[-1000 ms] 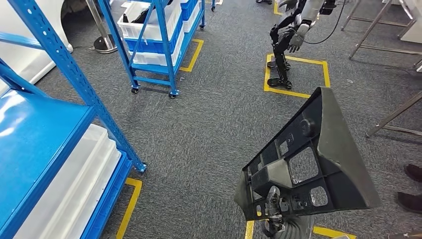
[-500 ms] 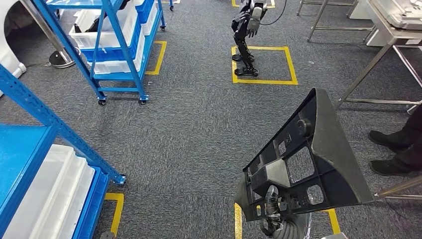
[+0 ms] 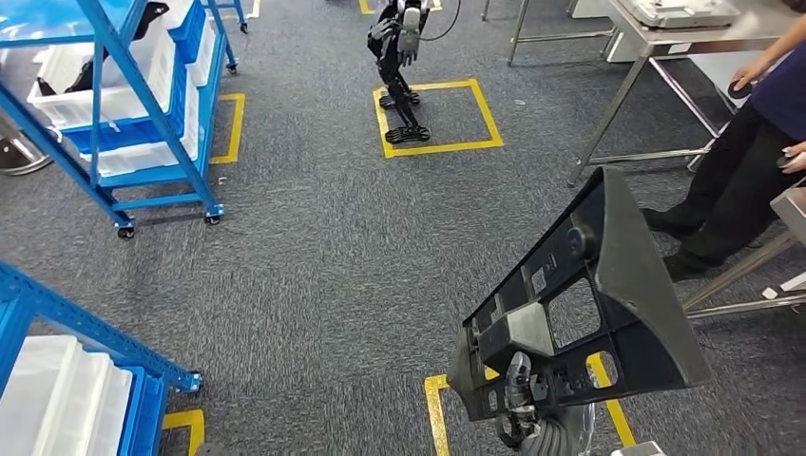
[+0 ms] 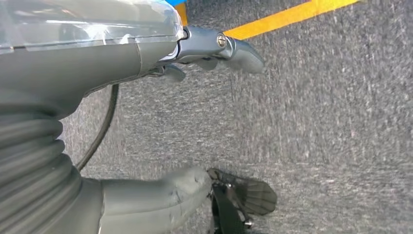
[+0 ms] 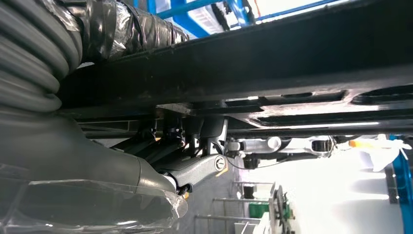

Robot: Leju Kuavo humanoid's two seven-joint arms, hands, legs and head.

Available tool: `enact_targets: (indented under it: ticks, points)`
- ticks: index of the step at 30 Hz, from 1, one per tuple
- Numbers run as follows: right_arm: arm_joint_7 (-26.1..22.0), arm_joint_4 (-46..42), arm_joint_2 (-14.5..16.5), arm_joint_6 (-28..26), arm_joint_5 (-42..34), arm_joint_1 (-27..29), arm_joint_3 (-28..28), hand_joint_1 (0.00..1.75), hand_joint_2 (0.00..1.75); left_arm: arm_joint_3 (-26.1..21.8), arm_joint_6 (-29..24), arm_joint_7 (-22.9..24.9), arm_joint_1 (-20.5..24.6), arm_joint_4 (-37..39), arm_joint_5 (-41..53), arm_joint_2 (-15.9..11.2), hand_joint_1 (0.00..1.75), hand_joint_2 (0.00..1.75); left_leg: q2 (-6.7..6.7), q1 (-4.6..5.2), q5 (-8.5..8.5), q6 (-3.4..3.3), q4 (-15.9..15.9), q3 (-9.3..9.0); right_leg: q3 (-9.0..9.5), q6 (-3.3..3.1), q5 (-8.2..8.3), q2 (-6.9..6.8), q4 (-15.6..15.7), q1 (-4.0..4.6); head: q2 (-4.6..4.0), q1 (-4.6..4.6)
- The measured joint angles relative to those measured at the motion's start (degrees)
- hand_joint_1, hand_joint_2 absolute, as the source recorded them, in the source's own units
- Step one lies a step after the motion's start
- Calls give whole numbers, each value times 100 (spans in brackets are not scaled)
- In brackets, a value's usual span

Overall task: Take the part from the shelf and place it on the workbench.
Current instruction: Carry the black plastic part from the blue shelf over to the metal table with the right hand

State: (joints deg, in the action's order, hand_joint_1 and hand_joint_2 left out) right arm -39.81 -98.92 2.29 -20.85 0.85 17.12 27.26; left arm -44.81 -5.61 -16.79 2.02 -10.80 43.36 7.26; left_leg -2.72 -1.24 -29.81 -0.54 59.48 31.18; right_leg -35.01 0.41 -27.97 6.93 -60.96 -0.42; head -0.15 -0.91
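Plainly unlabelled black part (image 3: 608, 304) – gripped by right hand (image 3: 521, 399), held above carpet (image 3: 314, 275).

head view high, facing down, wrist views close, left showing carpet (image 3: 314, 266), right showing the black part

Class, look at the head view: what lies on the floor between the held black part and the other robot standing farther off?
In the head view, bare grey carpet separates the black part from the other robot, crossed by the yellow square taped around its feet.
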Motion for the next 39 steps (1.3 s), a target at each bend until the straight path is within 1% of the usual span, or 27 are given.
enact_targets:
  ticks: [1,3,5,6,7,8,10,12,14,15,17,18,20,21,22,24,25,27,28,30,31,33,34,36,37,38,39]
  points:
    - [0,7,-1,-1,0,-3,0,175,175,-1,2,-3,4,0,1,1,0,175,75,-2,18,-39,-21,1,-60,26,-80,-141,-119,6,0,-2]
    - [0,19,-1,-1,1,-18,0,175,175,-3,7,-8,-2,0,3,-2,0,175,226,11,30,-90,-43,3,-312,67,-403,-512,-669,15,0,-6]
    - [1,43,-2,-1,1,-28,0,175,175,-11,9,-7,-18,0,14,-5,0,175,392,37,19,-113,-42,6,-630,89,-695,-648,-1350,3,0,-7]
    - [1,60,-2,-2,1,-28,0,175,175,-17,10,-6,-20,0,21,-7,0,175,470,45,11,-119,-41,4,-706,88,-720,-665,-1515,2,0,-7]
    - [1,80,-2,-3,1,-28,0,175,175,-22,13,-5,-16,0,32,-7,0,175,547,53,1,-121,-41,-5,-664,75,-624,-679,-1449,7,0,-7]
    - [1,97,-2,-5,2,-29,0,175,175,-26,16,-5,-8,0,42,-6,0,175,615,59,-12,-120,-41,-22,-509,49,-443,-708,-1166,17,0,-8]
    - [2,117,-2,-7,3,-38,0,175,175,-30,26,-7,5,0,60,1,0,175,737,77,-45,-105,-44,-66,-74,-38,-116,-915,-354,84,0,-7]
    - [2,130,-2,-7,6,-60,0,175,175,-40,38,-7,11,0,63,7,0,175,847,91,-68,-71,-55,-92,129,-116,-40,-1077,63,167,0,-6]
    - [1,146,-2,-8,8,-65,0,175,175,-56,46,-8,24,0,63,8,0,175,958,101,-79,-25,-83,-123,132,-158,-39,-1000,117,187,0,-5]
    - [-1,152,-2,-8,9,-59,0,175,175,-61,49,-8,34,0,63,7,0,175,914,98,-102,2,-72,-138,152,-176,-18,-939,162,168,0,-6]
    - [-3,159,1,-9,10,-71,-1,175,175,-66,50,-11,43,0,63,2,0,175,623,86,-279,44,173,-61,211,-224,27,-818,256,110,0,-4]
    - [-4,165,3,-8,11,-82,-1,175,175,-68,51,-13,37,0,64,0,0,175,444,70,-441,59,471,73,228,-239,39,-758,277,89,0,-3]
    - [-2,186,8,-5,13,-100,0,175,175,-75,51,-11,12,0,65,-2,0,175,314,57,-744,85,1188,437,224,-263,35,-611,261,77,0,-2]
    - [-2,198,9,-5,13,-99,0,175,175,-78,50,-10,-1,0,66,-3,0,175,307,53,-785,100,1423,573,219,-264,29,-529,245,74,0,-2]
    - [-2,212,9,-5,13,-98,0,175,175,-81,49,-8,-8,0,66,-6,0,175,304,48,-694,114,1434,612,217,-256,18,-441,222,67,0,-3]
    - [-2,231,10,-7,13,-98,0,175,175,-85,47,-7,-8,0,66,-11,0,175,222,24,-274,135,876,413,215,-214,-20,-269,152,41,0,-2]
    - [-2,238,11,-7,13,-99,-1,175,175,-87,48,-7,-6,0,66,-11,0,175,65,4,-115,144,530,268,198,-184,-45,-188,107,29,0,-3]
    - [0,245,14,-6,14,-105,-1,175,175,-90,49,-8,-3,0,66,-8,0,175,-215,-21,-15,123,127,99,130,-120,-78,-50,15,16,0,-5]
    - [1,247,14,-5,14,-105,-2,175,175,-92,49,-7,-3,0,66,-7,0,175,-278,-15,-46,95,113,89,93,-84,-71,18,0,9,0,-6]
    - [2,250,15,-6,15,-95,-2,175,175,-95,50,-6,1,0,66,-3,0,175,-145,-9,-19,15,79,79,49,-14,-44,115,2,-6,0,-4]
    - [1,250,14,-8,15,-91,-2,175,175,-97,50,-7,3,0,67,-2,0,175,-71,-15,-2,-24,51,67,24,18,-66,34,-35,3,0,-8]
    - [-1,253,13,-8,16,-101,-2,175,175,-99,52,-8,0,0,69,0,0,175,97,-26,22,-85,-5,40,-155,68,-271,-322,-388,19,0,-19]
    - [-2,256,13,-8,17,-108,-2,175,175,-101,52,-9,-7,0,70,-3,0,175,182,-15,19,-102,-16,31,-321,92,-430,-504,-714,20,0,-25]
    - [-2,277,11,-8,17,-111,-2,175,175,-103,55,-8,-22,0,71,-5,0,175,368,4,-2,-118,-18,18,-645,121,-634,-644,-1313,-4,0,-27]
    - [-1,292,10,-9,18,-107,-2,175,175,-104,57,-7,-24,0,71,-6,0,175,456,10,-16,-120,-17,7,-705,123,-602,-668,-1404,-10,0,-27]
    - [-1,307,9,-11,19,-105,-2,175,175,-104,60,-7,-20,0,70,-6,0,175,537,15,-34,-117,-17,-12,-641,112,-458,-691,-1260,-9,0,-27]
    - [-1,319,9,-18,21,-104,-2,175,175,-105,62,-7,-15,0,70,-4,0,175,608,20,-54,-113,-18,-40,-474,83,-250,-738,-928,1,0,-27]
